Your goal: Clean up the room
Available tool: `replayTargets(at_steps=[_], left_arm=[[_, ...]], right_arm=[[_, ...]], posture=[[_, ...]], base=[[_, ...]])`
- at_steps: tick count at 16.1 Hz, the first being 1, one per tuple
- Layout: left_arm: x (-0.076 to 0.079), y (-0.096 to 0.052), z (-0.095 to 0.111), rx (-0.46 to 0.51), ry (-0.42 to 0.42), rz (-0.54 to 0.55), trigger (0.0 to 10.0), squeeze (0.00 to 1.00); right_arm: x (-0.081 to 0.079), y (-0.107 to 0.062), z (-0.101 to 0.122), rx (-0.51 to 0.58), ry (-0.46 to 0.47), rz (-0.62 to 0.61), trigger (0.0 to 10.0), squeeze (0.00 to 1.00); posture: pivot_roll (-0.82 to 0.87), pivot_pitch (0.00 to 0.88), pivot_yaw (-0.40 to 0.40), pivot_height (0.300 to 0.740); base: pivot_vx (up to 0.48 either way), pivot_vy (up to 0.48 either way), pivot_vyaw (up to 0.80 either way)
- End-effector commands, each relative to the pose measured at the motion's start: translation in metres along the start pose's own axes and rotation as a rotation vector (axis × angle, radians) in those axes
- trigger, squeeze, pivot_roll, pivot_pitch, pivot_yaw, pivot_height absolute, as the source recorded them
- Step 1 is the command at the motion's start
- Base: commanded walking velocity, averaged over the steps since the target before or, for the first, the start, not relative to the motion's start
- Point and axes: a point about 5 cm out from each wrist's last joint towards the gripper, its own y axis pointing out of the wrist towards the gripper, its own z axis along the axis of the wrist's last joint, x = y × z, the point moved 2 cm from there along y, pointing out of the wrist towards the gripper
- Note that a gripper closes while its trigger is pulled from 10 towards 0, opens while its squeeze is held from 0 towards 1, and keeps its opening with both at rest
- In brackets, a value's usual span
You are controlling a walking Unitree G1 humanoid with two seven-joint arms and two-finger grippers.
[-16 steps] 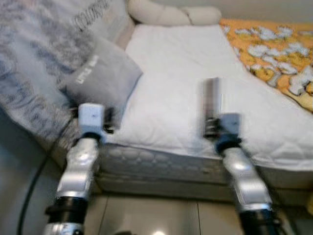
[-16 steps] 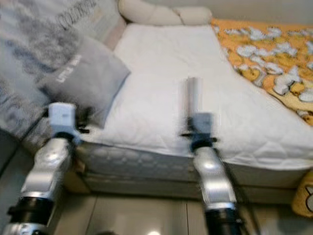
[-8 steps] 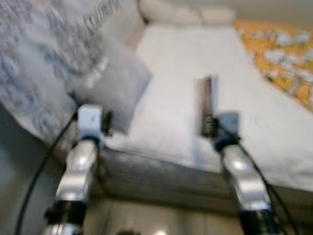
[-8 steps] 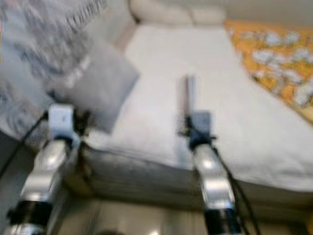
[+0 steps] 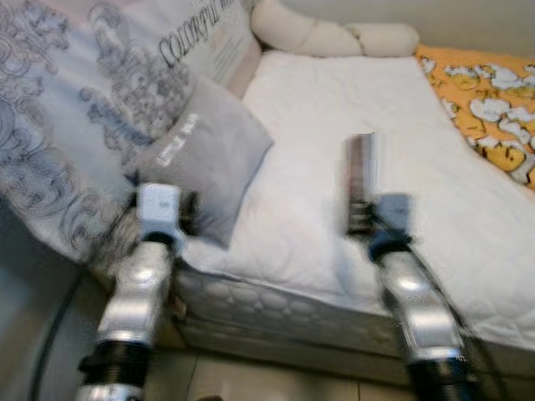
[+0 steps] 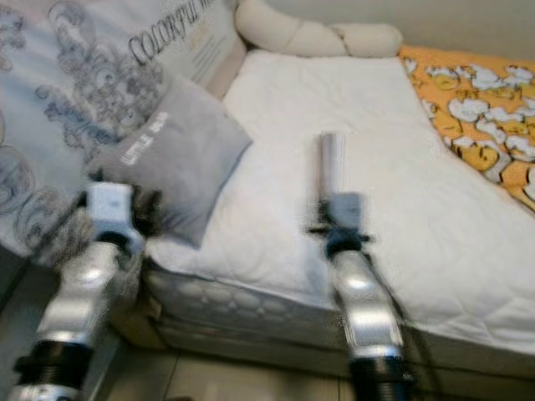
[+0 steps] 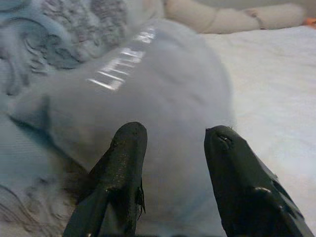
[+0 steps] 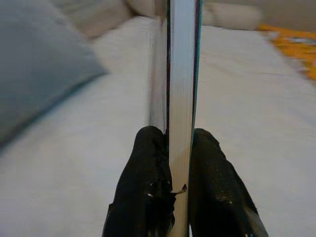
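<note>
The thin, stiff white-edged book [image 8: 181,74], likely light, is pinched edge-on at its lower end by the right tool [image 8: 178,143], while the left tool [image 7: 175,140] is held open and empty before the soft grey pillow [image 7: 163,98].

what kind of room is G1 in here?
Most likely a bedroom: a bed with a white quilted mattress, a grey cushion against a large patterned pillow, and an orange printed blanket along the far side.

A bed [image 5: 334,200] with a white quilted cover stands on what looks like a pale tiled floor [image 6: 217,386], beside a plain wall [image 6: 451,21].
</note>
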Motion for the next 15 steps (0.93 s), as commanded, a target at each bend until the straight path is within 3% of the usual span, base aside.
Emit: replayTargets(at_steps=[1, 15], left_arm=[[0.0083, 0.0017, 0.0042, 0.016, -0.006, -0.027, 10.0, 0.0], [0.0131, 0.0001, 0.0062, 0.033, 0.017, -0.06, 10.0, 0.0]], right_arm=[[0.014, 0.0005, 0.0128, 0.056, -0.013, -0.045, 10.0, 0.0], [0.0129, 0.0, 0.0179, 0.077, -0.03, -0.037, 10.0, 0.0]], posture=[[-0.02, 0.0, 0.017, 0.74], [-0.03, 0.0, 0.015, 0.74]], base=[[0.345, 0.0, 0.0], [0.343, 0.0, 0.0]])
